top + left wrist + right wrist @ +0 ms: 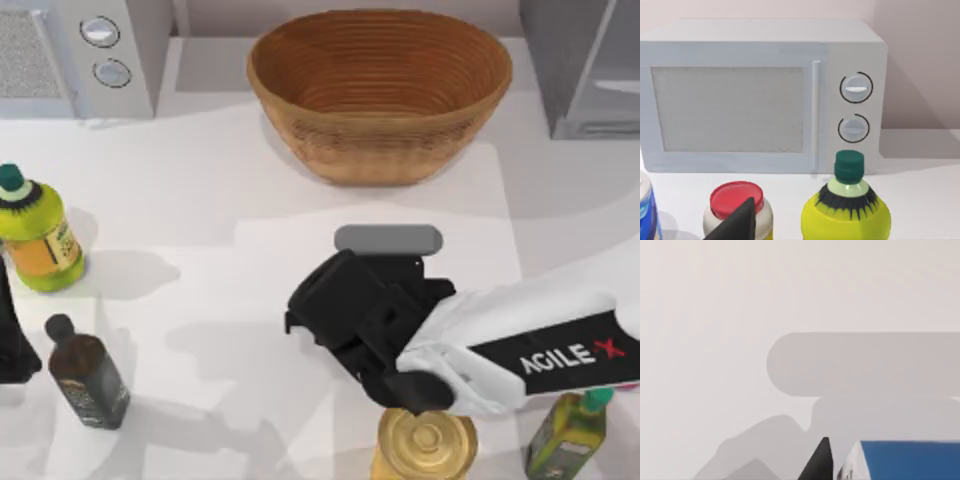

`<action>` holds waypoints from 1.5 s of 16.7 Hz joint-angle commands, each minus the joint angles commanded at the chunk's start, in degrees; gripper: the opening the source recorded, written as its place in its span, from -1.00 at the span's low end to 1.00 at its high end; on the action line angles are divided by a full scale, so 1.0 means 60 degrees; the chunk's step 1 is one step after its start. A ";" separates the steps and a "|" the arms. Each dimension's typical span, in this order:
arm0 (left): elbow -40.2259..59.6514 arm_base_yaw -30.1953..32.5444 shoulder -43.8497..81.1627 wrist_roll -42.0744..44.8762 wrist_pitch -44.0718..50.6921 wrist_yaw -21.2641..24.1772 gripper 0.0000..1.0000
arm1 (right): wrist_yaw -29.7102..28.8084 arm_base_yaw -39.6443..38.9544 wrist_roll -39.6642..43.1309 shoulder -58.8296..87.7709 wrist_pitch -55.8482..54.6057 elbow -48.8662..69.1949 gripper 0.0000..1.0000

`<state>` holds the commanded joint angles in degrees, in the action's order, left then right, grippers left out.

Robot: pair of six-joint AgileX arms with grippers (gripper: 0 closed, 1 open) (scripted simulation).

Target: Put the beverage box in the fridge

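Note:
The beverage box (910, 460) appears in the right wrist view as a blue top with a white side, right beside my right gripper. Seen from the top, my right gripper (335, 300) hangs low over the middle of the table and covers the box. The fridge (590, 70), grey and boxy with a paler panel, stands at the back right corner. My left gripper (15, 340) is parked at the table's left edge.
A woven basket (380, 90) sits at the back centre, with a light microwave (110, 50) back left. On the left stand a yellow bottle (35, 235) and a dark bottle (88, 375). A gold-lidded can (425, 445) and a green bottle (570, 430) stand under the right arm.

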<state>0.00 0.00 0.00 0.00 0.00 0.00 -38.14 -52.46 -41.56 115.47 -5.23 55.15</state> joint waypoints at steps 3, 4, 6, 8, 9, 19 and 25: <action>0.0000 0.0000 0.0000 0.0000 0.0000 0.0000 1.00 | 0.0000 0.0000 0.0000 0.0000 0.0000 0.0000 -1.00; 0.0000 0.0000 0.0000 0.0000 0.0000 0.0000 1.00 | 0.0000 0.0000 0.0000 0.0000 0.0000 0.0000 -1.00; 0.0000 0.0000 0.0000 0.0000 0.0000 0.0000 1.00 | -0.0002 -0.0004 -0.0010 0.0001 0.0003 -0.0002 -1.00; 0.0000 0.0000 0.0000 0.0000 0.0000 0.0000 1.00 | -0.0025 -0.0013 0.0014 -0.0040 0.0139 0.0080 -1.00; 0.0000 0.0000 0.0000 0.0000 0.0000 0.0000 1.00 | -0.0041 -0.0033 0.0037 -0.0127 0.0358 0.0218 -1.00; 0.0000 0.0000 0.0000 0.0000 0.0000 0.0000 1.00 | 0.0147 -0.0106 -0.0459 -0.2900 0.4956 0.2880 -1.00; 0.0000 0.0000 0.0000 0.0000 0.0000 0.0000 1.00 | 0.0047 0.0021 0.0050 -0.2776 0.5579 0.2834 -1.00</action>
<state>0.00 0.00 0.00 0.00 0.00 0.00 -37.85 -52.34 -41.27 98.81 28.24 72.15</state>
